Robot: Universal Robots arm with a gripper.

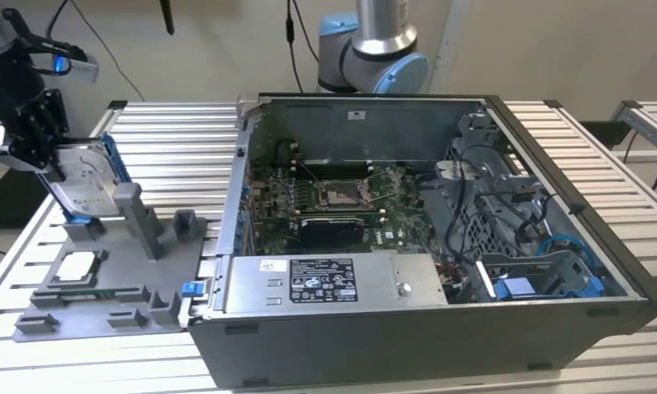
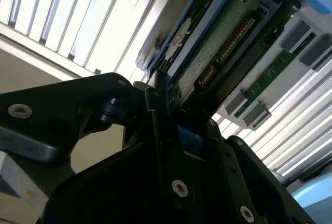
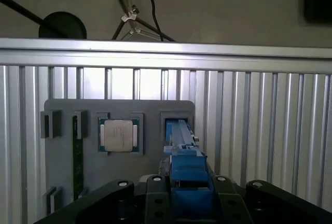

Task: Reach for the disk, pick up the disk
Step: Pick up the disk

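Observation:
The disk (image 1: 85, 174) is a silver hard drive in a blue frame. It stands on edge, tilted, at the back of the grey fixture plate (image 1: 109, 316) on the exterior view's left. My gripper (image 1: 57, 164) is at its upper end with the fingers closed on the blue frame. In the first wrist view the disk's blue edge (image 3: 185, 168) runs straight out from between my gripper's (image 3: 187, 189) black fingers. The second wrist view shows the disk's green circuit-board side (image 2: 207, 42) held in my gripper (image 2: 165, 111).
A small square silver chip (image 1: 79, 264) (image 3: 118, 135) and a green memory stick (image 3: 78, 151) lie in the same fixture. An open computer case (image 1: 416, 230) fills the table's middle, with a blue bracket (image 1: 520, 287) inside. Another arm's base (image 1: 372, 49) stands behind it.

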